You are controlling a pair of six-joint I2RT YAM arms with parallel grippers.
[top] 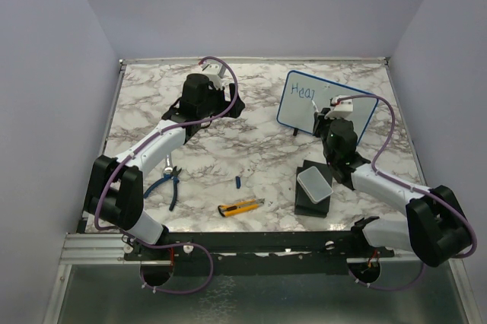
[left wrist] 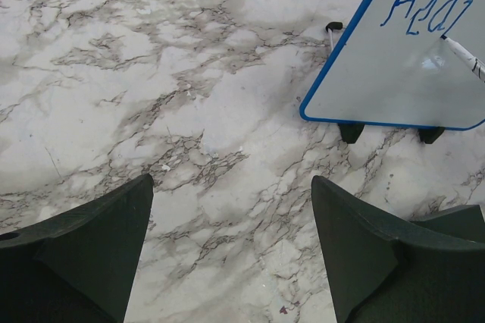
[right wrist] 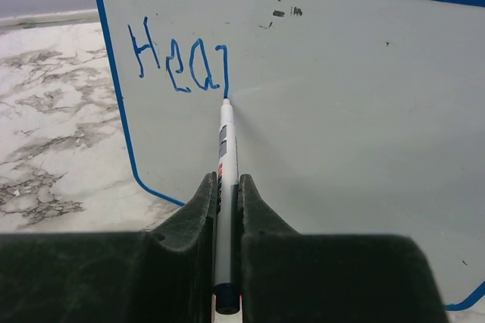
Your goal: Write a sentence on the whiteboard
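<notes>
The whiteboard [top: 323,103], white with a blue frame and black feet, stands tilted at the back right; it also shows in the left wrist view [left wrist: 409,58] and the right wrist view [right wrist: 341,95]. Blue handwritten letters [right wrist: 180,65] sit at its upper left, one short line reading roughly "Hear". My right gripper [right wrist: 226,186] is shut on a white marker [right wrist: 226,148], whose tip touches the board just under the last letter. My left gripper [left wrist: 231,247] is open and empty over bare marble, left of the board [top: 205,96].
A pale grey rounded box [top: 315,185] lies on a black pad [top: 312,201] near my right arm. A yellow utility knife [top: 240,207], blue-handled pliers [top: 169,183] and a small blue cap [top: 237,181] lie on the marble table [top: 259,157] at the front.
</notes>
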